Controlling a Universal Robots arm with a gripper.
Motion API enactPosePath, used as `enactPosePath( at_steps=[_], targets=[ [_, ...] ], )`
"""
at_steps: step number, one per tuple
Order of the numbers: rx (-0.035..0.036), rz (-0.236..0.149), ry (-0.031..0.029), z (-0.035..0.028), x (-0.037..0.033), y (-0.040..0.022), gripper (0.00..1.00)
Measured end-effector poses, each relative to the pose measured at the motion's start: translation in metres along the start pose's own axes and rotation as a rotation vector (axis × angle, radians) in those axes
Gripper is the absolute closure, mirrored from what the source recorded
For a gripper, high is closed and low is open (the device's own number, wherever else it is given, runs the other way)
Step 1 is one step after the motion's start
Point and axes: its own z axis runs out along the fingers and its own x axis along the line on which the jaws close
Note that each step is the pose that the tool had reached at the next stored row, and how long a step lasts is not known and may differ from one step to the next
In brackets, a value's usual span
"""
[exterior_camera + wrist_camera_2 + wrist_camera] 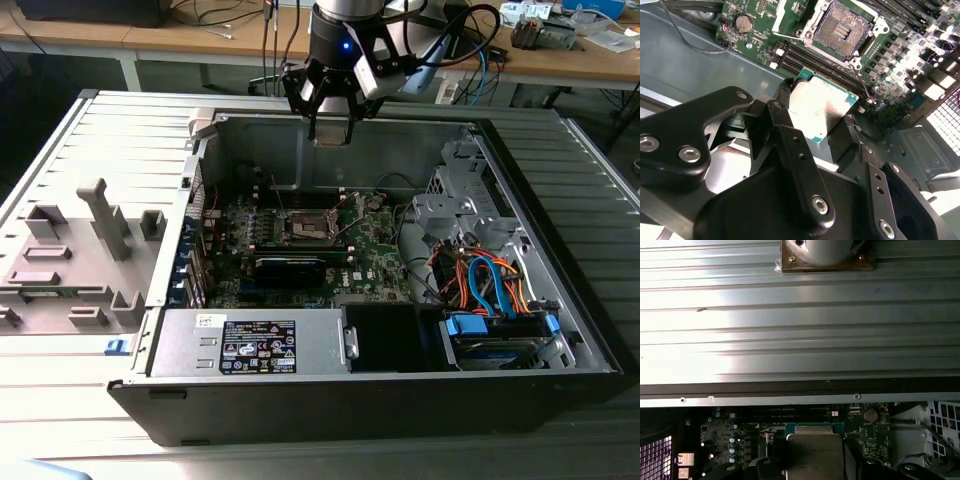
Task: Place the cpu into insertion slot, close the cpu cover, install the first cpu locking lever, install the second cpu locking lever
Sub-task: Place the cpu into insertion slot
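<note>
Fingers (781, 120): narrow, clamped on the cpu (820, 107) by its edges; I see this in both wrist views.
Gripper (330, 135): hangs at the 12 o'clock end of the open case, close by the case wall (400, 150).
Insertion slot (305, 228): 6 o'clock from the gripper in the exterior view, contacts bare.
Neighbours: black card (290, 268) just at the slot's 6 o'clock, power supply (250, 343) beyond it, cable bundle (485, 280) at 4 o'clock.
In the way: memory slots (805, 57) lie between cpu and slot.

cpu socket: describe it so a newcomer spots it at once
Inside the open computer case, find the green board. The socket is the dark square with a silvery rim near its middle, unlike the long black card beside it.
</note>
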Motion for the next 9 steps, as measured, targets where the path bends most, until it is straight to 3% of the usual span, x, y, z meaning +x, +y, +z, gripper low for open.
enactPosePath(
  at_steps=[9],
  targets=[
    [0.0, 0.0, 0.0, 0.002, 0.0, -0.0002, 0.45]
  ],
)
